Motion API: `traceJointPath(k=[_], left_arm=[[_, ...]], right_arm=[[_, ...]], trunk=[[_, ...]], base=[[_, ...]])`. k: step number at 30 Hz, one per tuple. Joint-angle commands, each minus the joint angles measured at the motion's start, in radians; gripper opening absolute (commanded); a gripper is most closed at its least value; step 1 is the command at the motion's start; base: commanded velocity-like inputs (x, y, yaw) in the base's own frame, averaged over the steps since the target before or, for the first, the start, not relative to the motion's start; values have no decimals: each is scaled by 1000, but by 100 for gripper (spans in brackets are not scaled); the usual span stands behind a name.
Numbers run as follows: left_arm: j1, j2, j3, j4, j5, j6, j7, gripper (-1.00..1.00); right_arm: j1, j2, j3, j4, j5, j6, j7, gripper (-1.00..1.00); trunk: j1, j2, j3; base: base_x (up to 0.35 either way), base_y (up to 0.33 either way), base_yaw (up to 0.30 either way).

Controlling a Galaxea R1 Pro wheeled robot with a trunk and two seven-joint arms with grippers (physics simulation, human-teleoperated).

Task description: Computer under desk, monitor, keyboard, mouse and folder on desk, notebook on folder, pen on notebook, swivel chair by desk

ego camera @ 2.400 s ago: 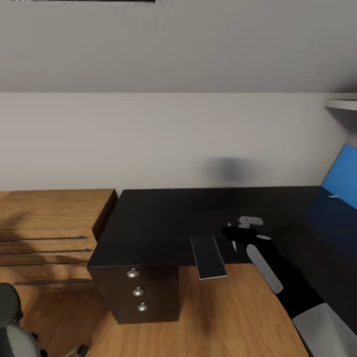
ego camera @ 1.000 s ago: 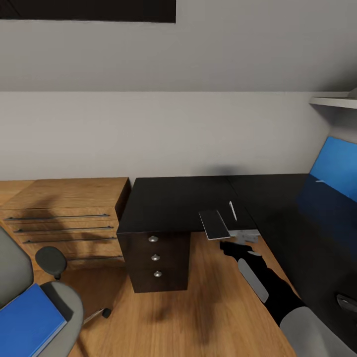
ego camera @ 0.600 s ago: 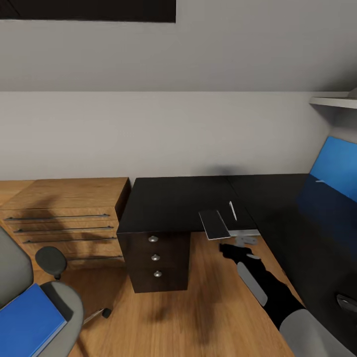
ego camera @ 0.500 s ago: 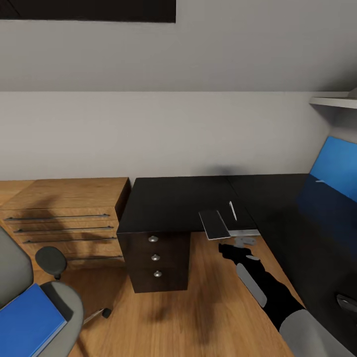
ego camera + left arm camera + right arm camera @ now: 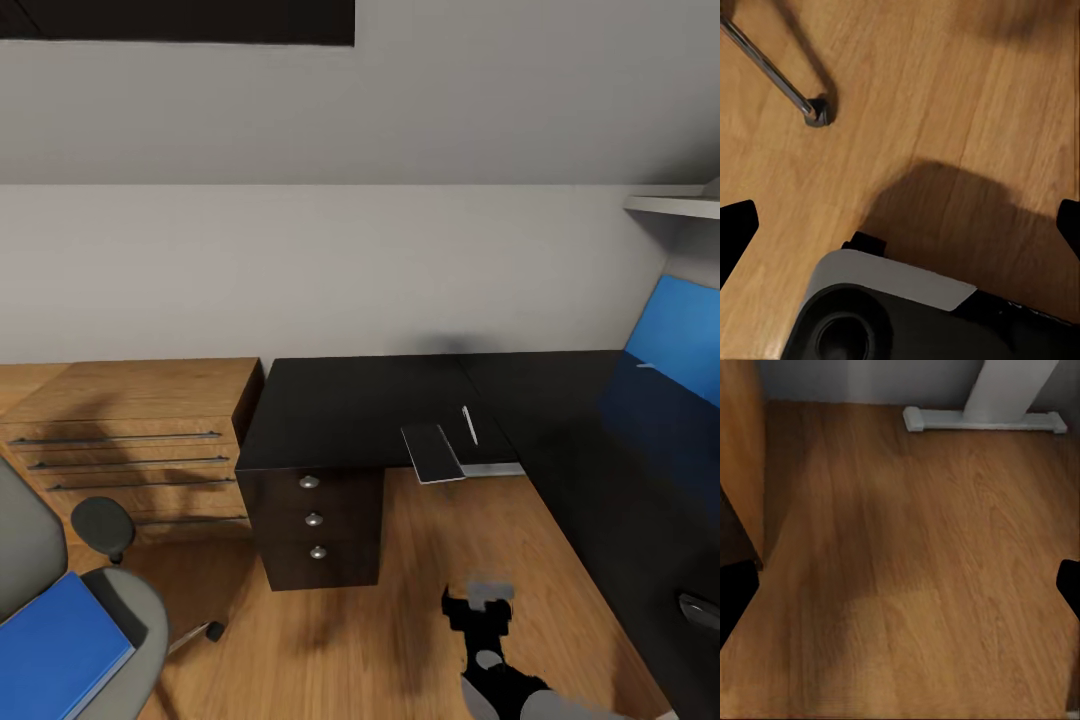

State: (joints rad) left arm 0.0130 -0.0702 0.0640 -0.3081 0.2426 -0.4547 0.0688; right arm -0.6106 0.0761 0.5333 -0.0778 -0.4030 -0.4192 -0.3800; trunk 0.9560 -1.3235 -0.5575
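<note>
Pulled back off the counter, the right claw hangs empty and spread over the floor; notebook and pen lie beyond it. Next: fetch the folder from the chair, far left

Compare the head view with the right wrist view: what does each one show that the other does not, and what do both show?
Head view alone: the desk top with the notebook and pen, the chair holding the folder, and the dresser. Right wrist view alone: a white desk leg on its foot, seen from low down. Both: the wood floor and the right gripper, open in the wrist view.
</note>
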Motion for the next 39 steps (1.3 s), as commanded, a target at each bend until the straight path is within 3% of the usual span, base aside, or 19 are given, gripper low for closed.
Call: traceJointPath(k=[1,3,6,9,14,18,25,39], left_arm=[[1,-1,6,-14,-3,9,1,100],[1,-14,4,-113,-6,99,8,100],[1,-39,0,-250,-50,220,57,100],[1,-55,-3,-410,-132,360,130,100],[1,-77,-4,-657,-166,488,154,100],[1,-77,-2,-707,-169,511,147,100],[1,-55,0,-704,-170,516,71,100],[1,-47,0,-703,-171,516,-9,100]], right_arm=[[3,8,11,22,4,-30,1,100],[70,27,14,73,33,-105,29,100],[121,31,14,89,43,-132,60,100],[145,31,13,96,41,-146,116,100],[154,35,13,91,36,-152,164,100],[154,36,11,88,35,-155,168,100],[154,38,10,87,33,-157,168,100],[155,35,9,87,34,-159,168,100]], trunk=[[0,0,-1],[0,0,-1],[0,0,-1],[0,0,-1],[0,0,-1],[0,0,-1],[0,0,-1],[0,0,-1]], base=[[0,0,0],[0,0,0],[0,0,0],[0,0,0],[0,0,0],[0,0,8],[0,0,172],[0,0,254]])
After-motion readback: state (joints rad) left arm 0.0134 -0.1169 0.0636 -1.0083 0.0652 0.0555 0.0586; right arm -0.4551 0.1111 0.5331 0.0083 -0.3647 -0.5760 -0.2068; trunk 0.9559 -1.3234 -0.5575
